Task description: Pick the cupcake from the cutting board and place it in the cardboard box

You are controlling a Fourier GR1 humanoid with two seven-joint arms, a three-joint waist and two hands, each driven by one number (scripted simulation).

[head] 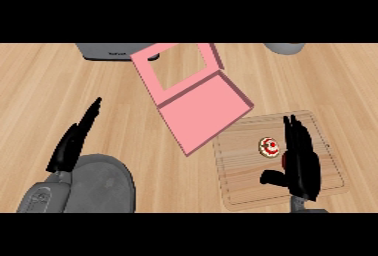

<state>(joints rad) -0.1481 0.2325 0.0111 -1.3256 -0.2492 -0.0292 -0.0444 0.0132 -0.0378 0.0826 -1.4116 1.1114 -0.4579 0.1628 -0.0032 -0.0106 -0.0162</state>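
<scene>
Your right hand (pixel 300 165) sits over the cutting board (pixel 251 185), fingers held straight and close together, pointing toward the board's far edge, with the thumb stuck out toward the board's middle; it holds nothing. Just beside those fingers, on the side toward the board's centre, you can see the cupcake (pixel 269 146), a small round with a white top and red on it, resting on the board's far half. You cannot tell from this angle whether the fingers touch it. Off the board's far-left corner lies the cardboard box (pixel 203 107), pink, open and shallow, its windowed lid folded back away from you; the box's near corner lies at the board's edge. Well to the left of the board, your left hand (pixel 72 142) rests with fingers straight, empty. Beyond the box, far from the board, a grey appliance (pixel 111 51) sits at the counter's (pixel 44 85) back, and a grey round object (pixel 286 47) shows past the board's far side.
</scene>
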